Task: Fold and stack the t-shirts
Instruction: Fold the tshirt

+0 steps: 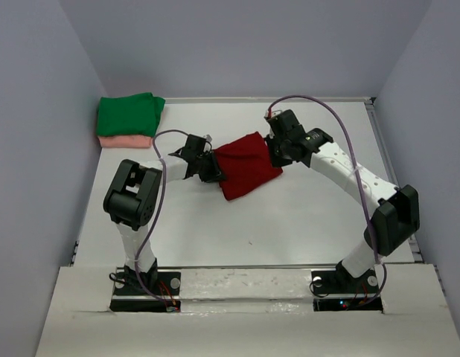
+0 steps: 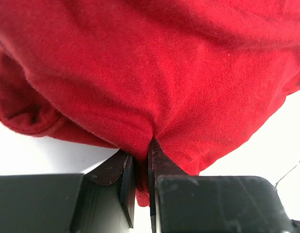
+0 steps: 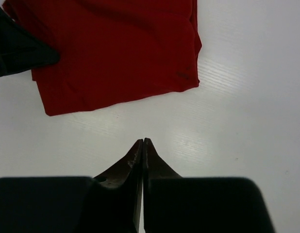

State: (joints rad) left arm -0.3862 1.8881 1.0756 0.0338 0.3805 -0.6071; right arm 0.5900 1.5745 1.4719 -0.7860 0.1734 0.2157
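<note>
the red t-shirt lies folded into a compact rectangle near the middle of the bench, between the two arms. the left jaws are closed narrow on its left edge, with a pinch of red fabric bunched between them. whether that edge is lifted off the bench cannot be told. this grip likely serves to carry or drag the folded shirt without letting the layers open. the right jaws are closed tip to tip on nothing, over bare bench just beside the shirt's right edge and apart from the cloth. the green t-shirt sits folded on top of the pink t-shirt in the far left corner, against the wall. that placement probably leaves the working area free. no bin or tray is in view. the pile is the collecting point, and the red shirt is not yet on it.
</note>
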